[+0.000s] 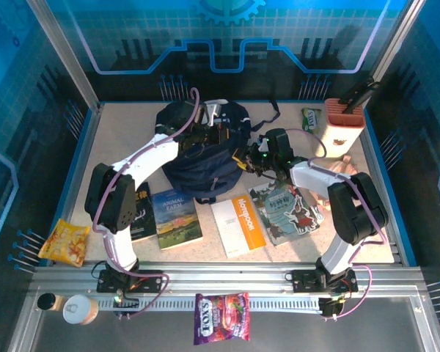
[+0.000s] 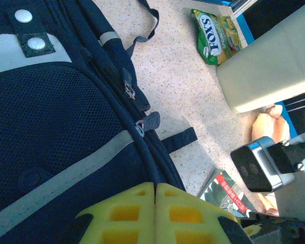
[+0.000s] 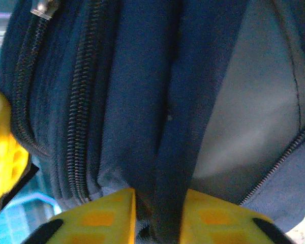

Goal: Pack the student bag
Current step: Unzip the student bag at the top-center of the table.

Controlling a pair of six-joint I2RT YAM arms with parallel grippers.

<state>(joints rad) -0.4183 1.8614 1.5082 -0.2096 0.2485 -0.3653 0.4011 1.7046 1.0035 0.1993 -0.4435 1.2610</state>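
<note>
Under both tools, top view: student bag (image 1: 202,165) slumped on desk (image 1: 125,132). Left tool (image 1: 209,137) sits on its upper part, right tool (image 1: 248,158) at the side nearest that arm.

Left wrist view: left tool (image 2: 155,190) pads shut flush, nothing seen btwn. Bag's mesh panel and zips lie just ahead of it.

Right wrist view: right tool (image 3: 160,216) nipped onto a navy fold of the bag, zips running off to its left.

Judged: soft, floppy, prob. light while empty; fabric will bunch and slip. Best hold = fold, strap or zip pull, not a flat panel.
</note>
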